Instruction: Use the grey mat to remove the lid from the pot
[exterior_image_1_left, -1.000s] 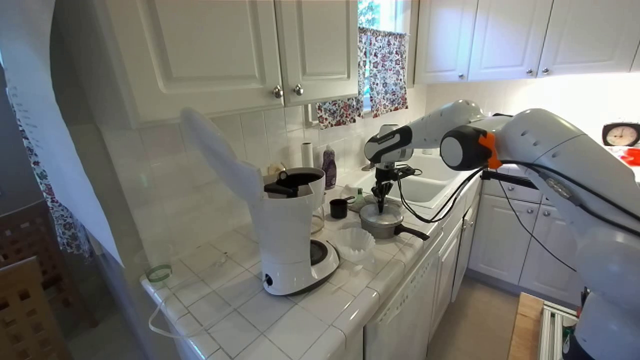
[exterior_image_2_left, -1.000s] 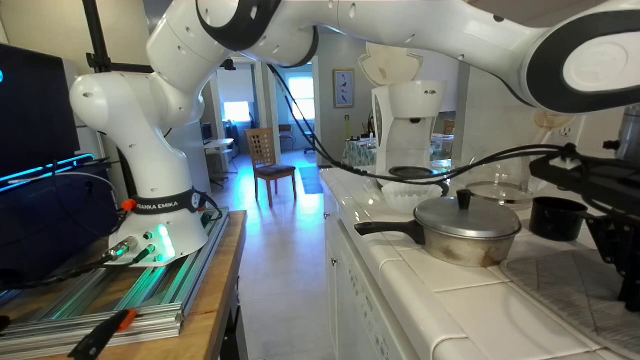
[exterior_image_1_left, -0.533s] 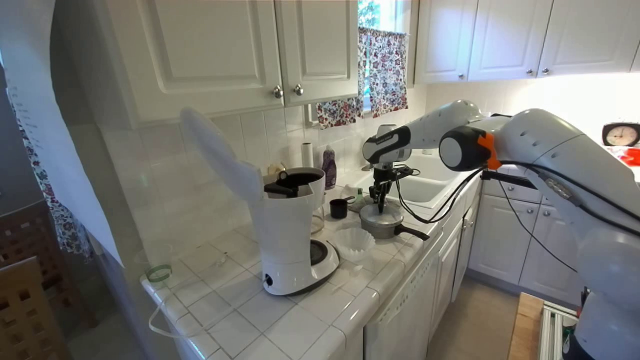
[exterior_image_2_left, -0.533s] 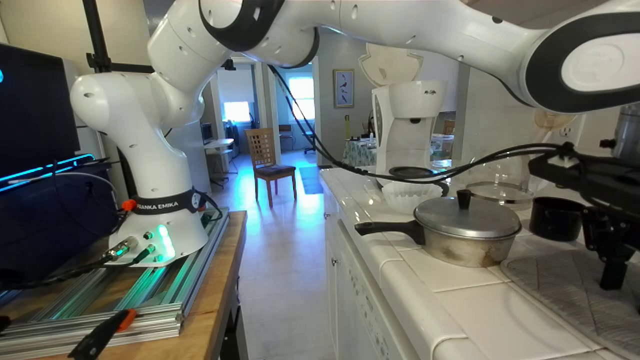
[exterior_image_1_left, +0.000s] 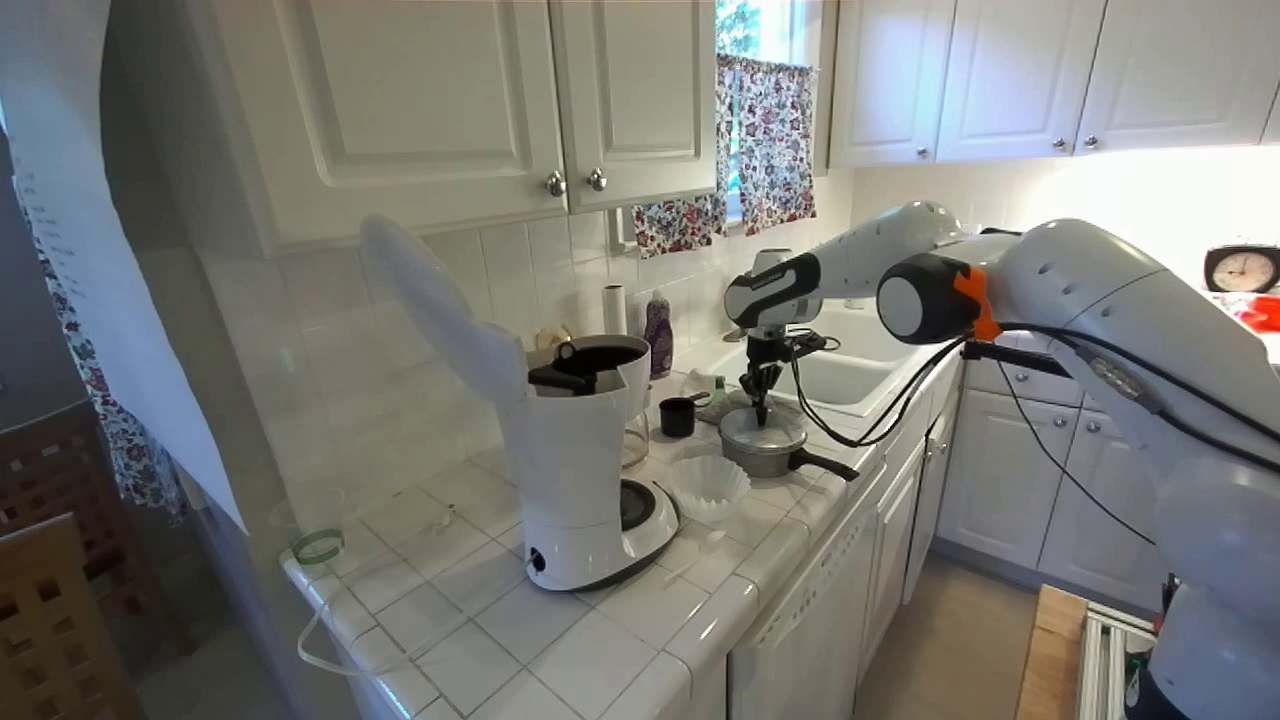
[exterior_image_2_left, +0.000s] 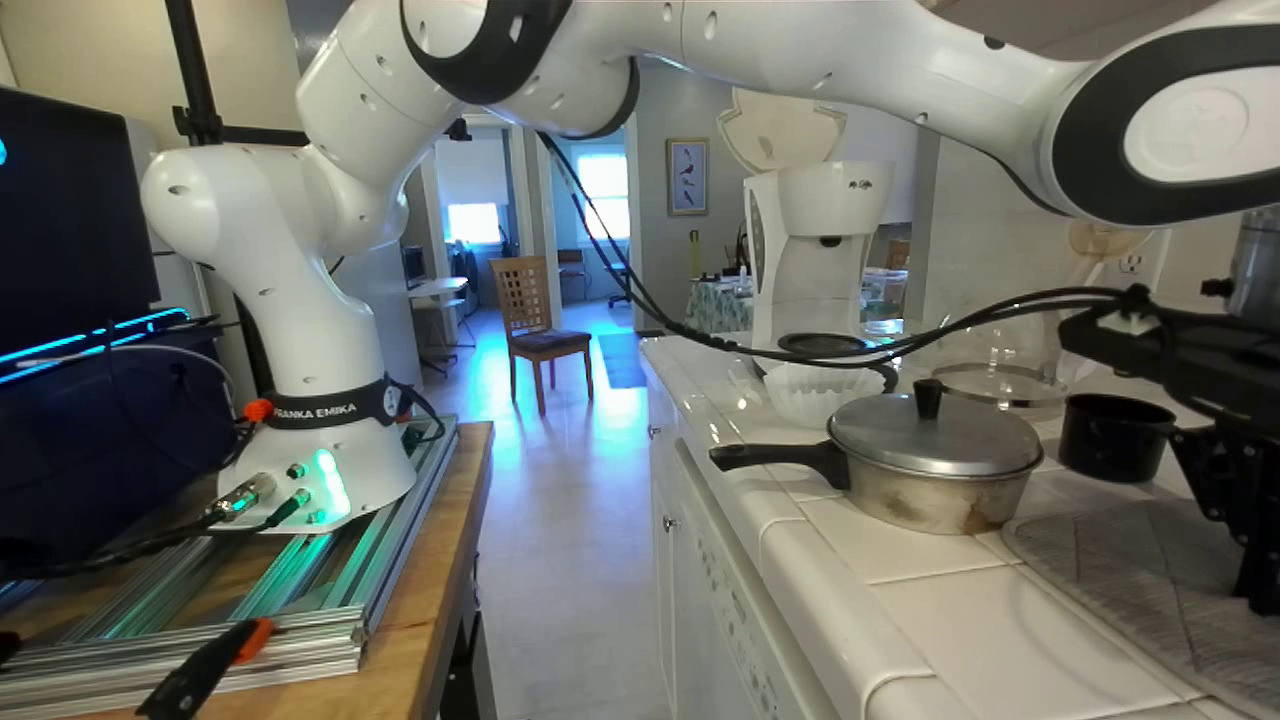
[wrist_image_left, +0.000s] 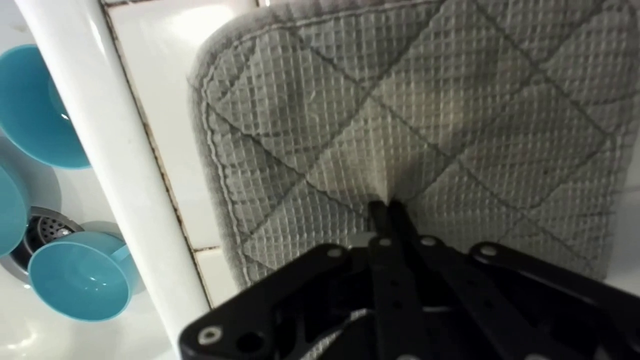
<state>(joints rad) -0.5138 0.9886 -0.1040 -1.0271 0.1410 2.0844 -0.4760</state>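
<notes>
The pot (exterior_image_2_left: 925, 500) stands on the tiled counter and is silvery and low, with a black handle; it also shows in an exterior view (exterior_image_1_left: 752, 460). The lid (exterior_image_2_left: 900, 440) sits on the pot, with a dark knob on top. The grey mat (exterior_image_2_left: 1110, 560) is quilted and lies flat on the counter beside the pot. In the wrist view the grey mat (wrist_image_left: 300, 110) fills most of the picture. My gripper (wrist_image_left: 386, 204) is shut, its fingertips pinching a small raised fold near the mat's middle. In an exterior view the gripper (exterior_image_2_left: 1262, 590) is cut off by the frame edge.
A small dark cup (exterior_image_2_left: 1115, 437) stands close to the pot and gripper. A paper filter (exterior_image_2_left: 815, 395) and the white coffee maker (exterior_image_2_left: 815, 230) stand beyond the pot. The sink rim (wrist_image_left: 100, 130) borders the mat; teal cups (wrist_image_left: 80, 277) lie in the sink.
Half a second ago the fingers were closed over the mat; now they are still closed together on it. The mat, pot and lid have not visibly moved.
</notes>
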